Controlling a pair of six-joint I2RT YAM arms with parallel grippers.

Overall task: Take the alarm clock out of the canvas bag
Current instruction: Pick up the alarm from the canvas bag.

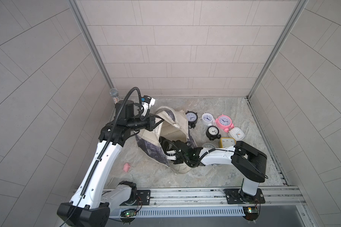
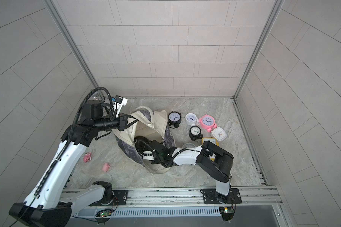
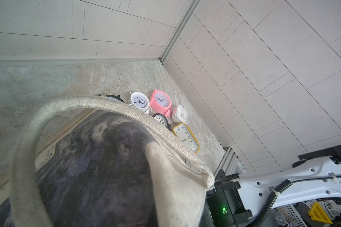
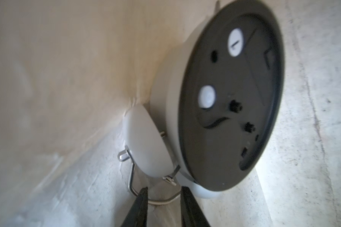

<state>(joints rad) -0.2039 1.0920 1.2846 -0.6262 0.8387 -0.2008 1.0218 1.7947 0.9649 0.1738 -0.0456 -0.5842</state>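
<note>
The alarm clock (image 4: pixel 230 98) lies inside the canvas bag (image 1: pixel 149 149), down against the soft cream lining, with its back towards us. The left hand (image 1: pixel 162 121) is clamped on the bag's rim and holds the mouth up and open. The right hand (image 4: pixel 164 189) is deep in the bag, its dark fingers standing apart on either side of the clock's thin wire carrying loop (image 4: pixel 131 176). The blur makes it hard to be sure, but we think nothing is pinched yet.

We judge the clock light but awkward. It has a round, smooth white shell, a flat dark back plate (image 4: pixel 215 147) studded with small knobs, and a glossy domed bell (image 4: pixel 146 145) that would slide out of a squeeze. The loop is stiff and narrow, and we would take hold there, though the body may swing beneath it. The limp, coarse-woven canvas may drag on the clock as it is lifted out.
</note>
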